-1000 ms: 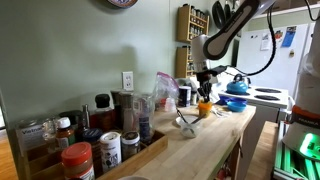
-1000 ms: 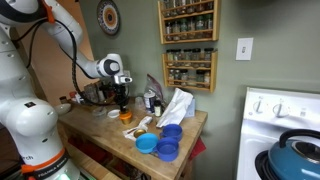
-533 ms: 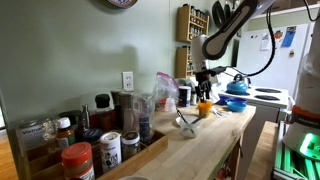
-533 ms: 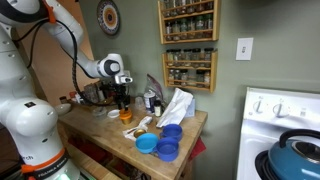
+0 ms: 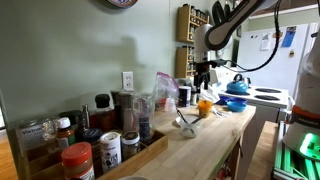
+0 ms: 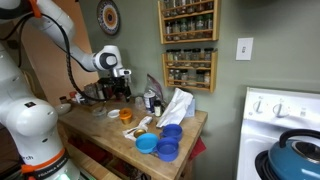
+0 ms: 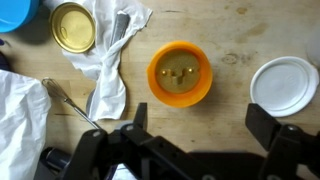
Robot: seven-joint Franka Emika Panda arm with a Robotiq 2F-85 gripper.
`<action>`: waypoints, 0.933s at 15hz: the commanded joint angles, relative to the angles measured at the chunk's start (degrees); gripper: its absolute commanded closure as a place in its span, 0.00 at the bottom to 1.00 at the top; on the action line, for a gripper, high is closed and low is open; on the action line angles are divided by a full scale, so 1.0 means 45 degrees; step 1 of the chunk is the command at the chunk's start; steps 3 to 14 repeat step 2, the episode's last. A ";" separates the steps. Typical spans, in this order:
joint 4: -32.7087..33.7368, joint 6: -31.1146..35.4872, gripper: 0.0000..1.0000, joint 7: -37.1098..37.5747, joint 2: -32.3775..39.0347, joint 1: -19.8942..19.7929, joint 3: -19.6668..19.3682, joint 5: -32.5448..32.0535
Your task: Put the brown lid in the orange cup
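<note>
In the wrist view the orange cup (image 7: 180, 73) stands on the wooden counter, and the brown lid (image 7: 180, 71) lies flat inside it. My gripper (image 7: 200, 125) hangs above the cup. It is open, its two dark fingers are wide apart, and nothing is held between them. In both exterior views the gripper (image 5: 203, 78) (image 6: 121, 90) is clear of the cup (image 5: 205, 104) (image 6: 126, 115), straight above it.
A white round lid (image 7: 285, 85) lies right of the cup. A golden tin lid (image 7: 73, 27), crumpled white plastic (image 7: 110, 50) and a blue dish (image 7: 12, 12) lie to its left. Blue cups (image 6: 165, 142) sit near the counter's edge, and a blue pot (image 5: 237, 87) stands on the stove.
The gripper has opened from shut and risen away from the orange cup. The brown lid now lies in the cup.
</note>
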 commanded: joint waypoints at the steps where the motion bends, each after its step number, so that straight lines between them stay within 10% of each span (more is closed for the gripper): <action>1: -0.0143 -0.0019 0.00 -0.0447 -0.0331 0.0083 0.0031 -0.0064; 14: -0.0236 -0.0023 0.00 -0.0512 -0.0547 0.0130 0.0077 -0.0069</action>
